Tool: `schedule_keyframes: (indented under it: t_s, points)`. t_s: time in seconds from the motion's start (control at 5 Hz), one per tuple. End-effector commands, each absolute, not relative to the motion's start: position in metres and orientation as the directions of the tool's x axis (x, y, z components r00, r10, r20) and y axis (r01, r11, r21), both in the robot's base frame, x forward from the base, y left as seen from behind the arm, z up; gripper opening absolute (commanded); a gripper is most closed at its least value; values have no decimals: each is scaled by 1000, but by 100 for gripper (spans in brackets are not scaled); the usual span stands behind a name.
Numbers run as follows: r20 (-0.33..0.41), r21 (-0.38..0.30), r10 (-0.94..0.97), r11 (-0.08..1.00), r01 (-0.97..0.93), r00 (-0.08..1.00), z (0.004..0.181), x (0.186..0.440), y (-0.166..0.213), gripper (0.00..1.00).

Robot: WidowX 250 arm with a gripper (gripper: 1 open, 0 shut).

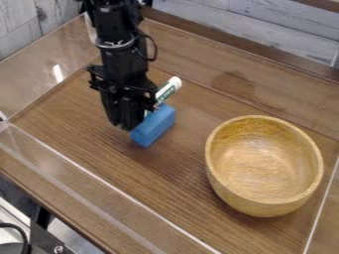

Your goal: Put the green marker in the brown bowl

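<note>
You are looking at a task that is under way: the green marker (163, 91) is toward the left of the tabletop (79, 149), well apart from the brown bowl (265, 164), which is sitting empty near the near right corner. The gripper (129, 111) is pointing straight down, just in front of the marker and right beside the blue block (154, 126); its jaws are standing together, but the dark fingers are hiding the contact point, so you cannot tell from this view whether they are clamping the marker's near end or nothing at all. Only the marker's far end, white with green on it, is peeking out past the gripper. Judging from this, the rest is remaining to be done: lifting the marker clear, carrying it across toward the right and letting it go over the bowl. Counting what is here, you are seeing one marker, one bowl, one blue block and one arm with one gripper; nothing is resting inside the bowl. The block is sitting close enough to be getting in the way of a lift.
</note>
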State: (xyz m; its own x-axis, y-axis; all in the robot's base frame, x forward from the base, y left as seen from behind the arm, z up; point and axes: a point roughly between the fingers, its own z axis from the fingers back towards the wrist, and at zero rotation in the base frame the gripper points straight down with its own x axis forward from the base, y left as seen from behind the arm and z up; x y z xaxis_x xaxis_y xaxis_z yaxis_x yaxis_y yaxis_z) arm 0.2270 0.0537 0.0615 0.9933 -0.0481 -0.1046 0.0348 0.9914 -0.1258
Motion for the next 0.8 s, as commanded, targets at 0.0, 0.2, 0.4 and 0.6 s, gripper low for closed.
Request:
schedule_keyframes:
  t_s: [0.0, 0.2, 0.4, 0.6]
  points:
    - [-14, -96, -63, 994, 61, 998, 84, 241, 53, 0]
    - [-12, -96, -68, 993, 66, 998, 85, 242, 51, 0]
    - [-11, -95, -74, 993, 73, 997, 86, 243, 49, 0]
    - [-15, -93, -81, 992, 79, 997, 89, 243, 47, 0]
